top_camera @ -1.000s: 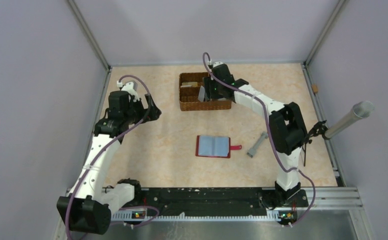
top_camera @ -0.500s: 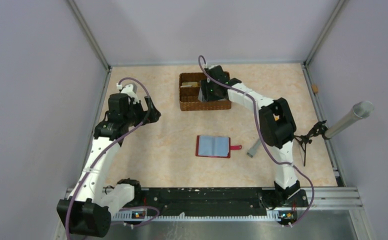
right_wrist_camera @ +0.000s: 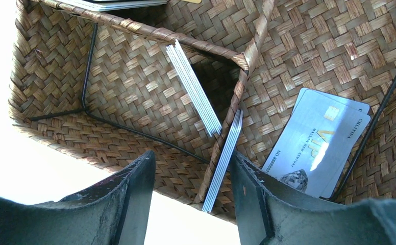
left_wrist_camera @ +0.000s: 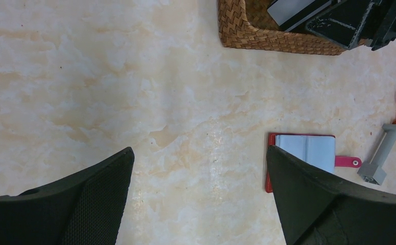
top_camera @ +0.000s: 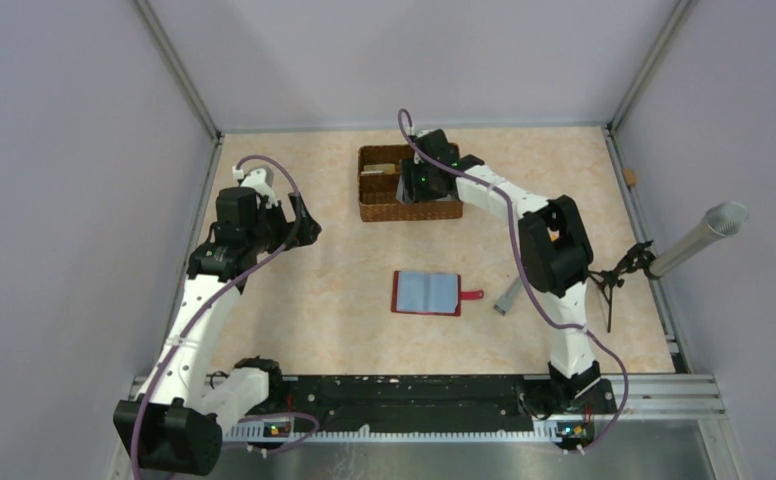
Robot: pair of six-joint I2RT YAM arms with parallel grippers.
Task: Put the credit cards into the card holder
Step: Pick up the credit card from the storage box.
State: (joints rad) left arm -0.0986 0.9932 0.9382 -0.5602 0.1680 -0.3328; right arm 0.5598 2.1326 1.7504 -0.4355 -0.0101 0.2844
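The credit cards (right_wrist_camera: 318, 145) were in the brown basket (right_wrist_camera: 53, 66) at the far side of the table (left_wrist_camera: 83, 76). They were well apart from the card holder (top_camera: 426, 293), which lay open and flat near the middle. Some cards lay flat in one part of the basket. The first bunch (right_wrist_camera: 193, 87) stood on its thin edge, leaning, in the next part. The second bunch (right_wrist_camera: 224, 161) stood on edge right against the wall between the parts.

Cards like these are probably light, thin, stiff and slippery. Flat ones would be hard to lift off the weave. I think the standing ones are easier to take, with a pinch on both flat faces.

The right gripper (right_wrist_camera: 191, 204) hung just above the basket. Its fingers were wide apart with nothing in them, and the second bunch sat almost between them. The left gripper (left_wrist_camera: 201, 214) was wide open too, holding nothing, over the table and away from the basket.
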